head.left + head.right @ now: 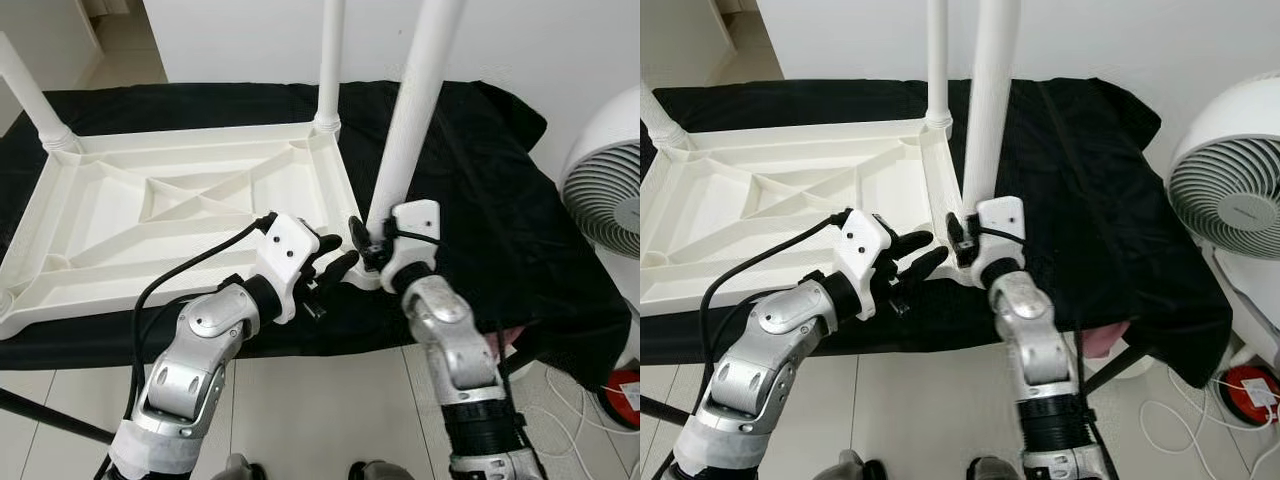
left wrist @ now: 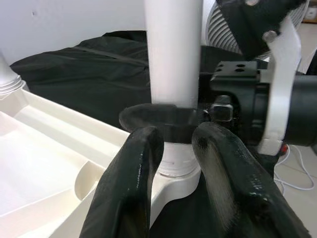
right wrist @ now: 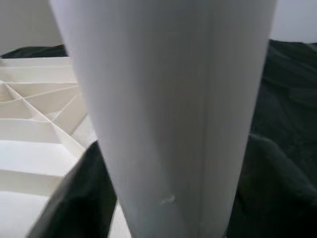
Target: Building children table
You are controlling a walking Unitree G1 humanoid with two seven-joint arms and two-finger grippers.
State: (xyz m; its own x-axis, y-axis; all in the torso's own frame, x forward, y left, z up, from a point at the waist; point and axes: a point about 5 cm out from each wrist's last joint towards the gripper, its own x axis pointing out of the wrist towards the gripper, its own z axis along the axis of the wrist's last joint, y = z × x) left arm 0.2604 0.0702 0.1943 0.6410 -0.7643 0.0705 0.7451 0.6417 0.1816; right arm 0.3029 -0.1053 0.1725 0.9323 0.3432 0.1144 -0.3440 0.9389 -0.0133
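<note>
while the right tool (image 1: 366,250) clamps the base of a tall white plastic table leg (image 1: 412,110), the left tool (image 1: 335,262) hovers spread just beside it; that leg stands in the near corner socket of the upturned white ribbed plastic table (image 1: 170,210) on a black cloth (image 1: 470,190).

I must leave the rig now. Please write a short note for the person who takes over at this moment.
Right gripper: shut on the near-right leg, low by its socket.
Left gripper: open, fingers beside that leg's base.
The tabletop lies upside down on the black cloth.
Done: far-left leg and far-right leg stand in their corners.
Left: seat this leg fully; near-left corner socket is empty.
</note>
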